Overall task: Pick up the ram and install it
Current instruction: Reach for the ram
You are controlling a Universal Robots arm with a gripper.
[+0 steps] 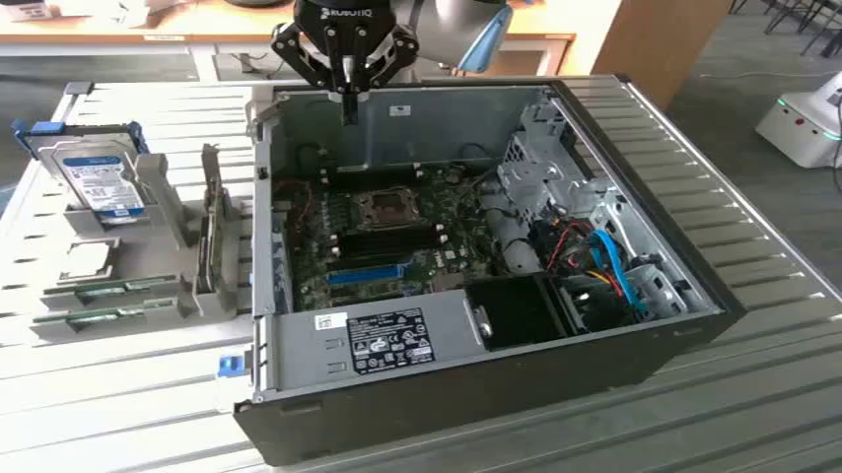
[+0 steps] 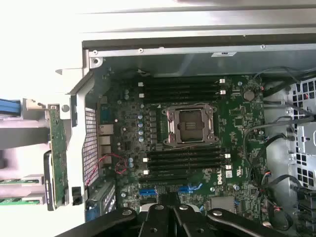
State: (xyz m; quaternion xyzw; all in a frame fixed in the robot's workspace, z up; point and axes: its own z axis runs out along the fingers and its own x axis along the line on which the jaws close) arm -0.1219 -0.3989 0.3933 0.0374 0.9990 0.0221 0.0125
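Jaws are held pressed together, empty, over the open case [image 1: 460, 414] — the ram [image 1: 108, 291] is seen lying in its holder [image 1: 79, 331] on the table [image 1: 763, 414], well apart — best gripped squarely across its thin edges.

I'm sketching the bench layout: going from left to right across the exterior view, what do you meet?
Hard drive → grey stand → CPU socket → blue cables → white machine

Green ram [image 1: 116, 289] (black gripper [image 1: 349, 114])
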